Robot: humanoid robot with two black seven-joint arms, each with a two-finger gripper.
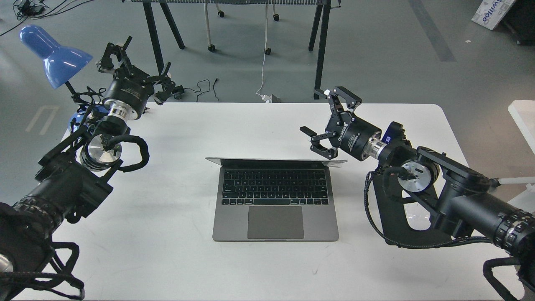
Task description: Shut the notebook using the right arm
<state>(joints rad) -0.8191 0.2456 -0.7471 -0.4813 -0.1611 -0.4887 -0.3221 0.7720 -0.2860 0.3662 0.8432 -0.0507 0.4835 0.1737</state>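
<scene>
One notebook (275, 198) sits open in the middle of our white desk (175, 251), keyboard and trackpad facing us and the lid standing so near our line of sight that we see only its thin top edge as a pale strip above the keys. Our right arm (422, 175) comes in from the notebook's right side, and its pincer (324, 119) hangs just above and behind the lid's right corner with both fingers spread wide, holding nothing and not touching the metal as far as we can judge. Our left pincer (133, 69) is well away to the notebook's far left, beyond the desk's corner beside a blue lamp (54, 54); its fingers look parted and empty. We judge the closing has not begun. The notebook should be stiff and fairly heavy in the base, so it ought to stay put while the lid swings on a hinge with light friction; the smooth metal is slippery and the screen glass fragile, so we would not pinch it. Better to set a finger behind the lid's top edge, near the middle so it does not twist, and push it toward us and down, easing off before it meets the keys
</scene>
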